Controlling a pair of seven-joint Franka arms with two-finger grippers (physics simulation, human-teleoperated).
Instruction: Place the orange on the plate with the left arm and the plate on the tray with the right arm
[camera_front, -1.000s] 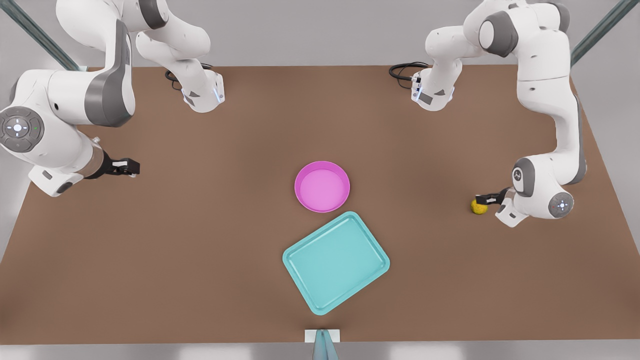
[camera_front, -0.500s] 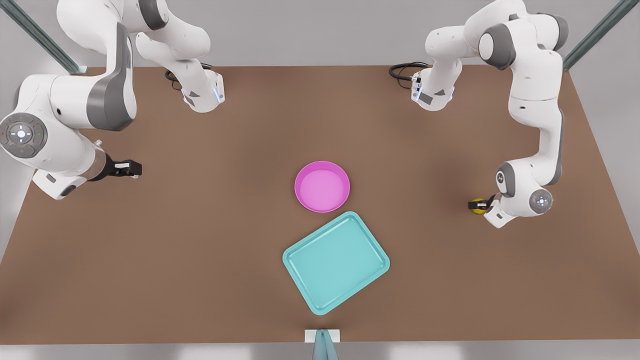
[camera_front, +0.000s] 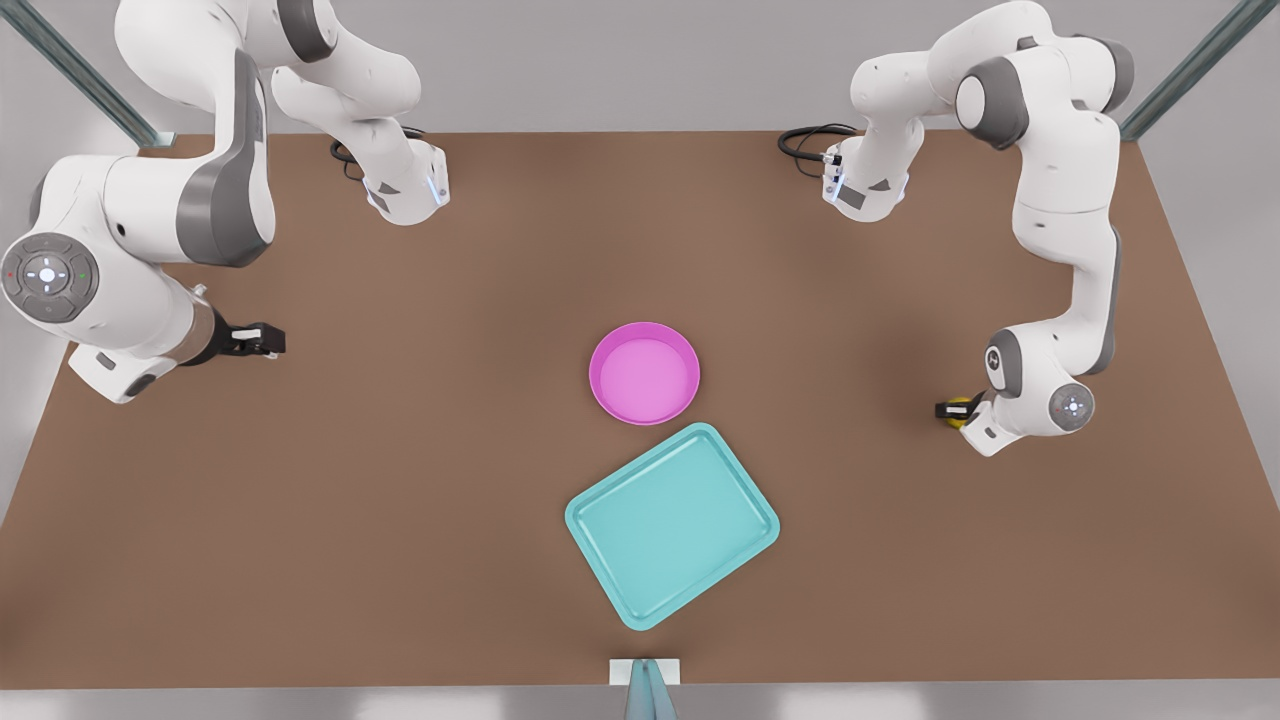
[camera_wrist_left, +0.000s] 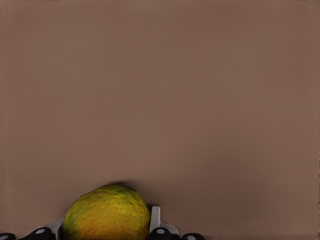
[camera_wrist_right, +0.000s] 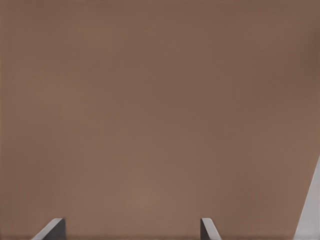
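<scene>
The left gripper (camera_front: 952, 410) sits at the front view's right, fingers snug either side of the small bumpy yellow-orange orange (camera_wrist_left: 106, 213) on the brown table (camera_front: 420, 450), so I'd squeeze firmly, lift straight up, then swing to the round magenta-pink plate (camera_front: 644, 373) beside the teal rectangular tray (camera_front: 671, 525), while the right gripper (camera_front: 258, 340) waits with fingers spread, holding nothing.

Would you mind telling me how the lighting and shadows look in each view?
Front view: soft, even light, faint shadows under the plate and tray. Left wrist view: a small dark shadow behind the orange. Right wrist view: flat brown table, no glare.
</scene>
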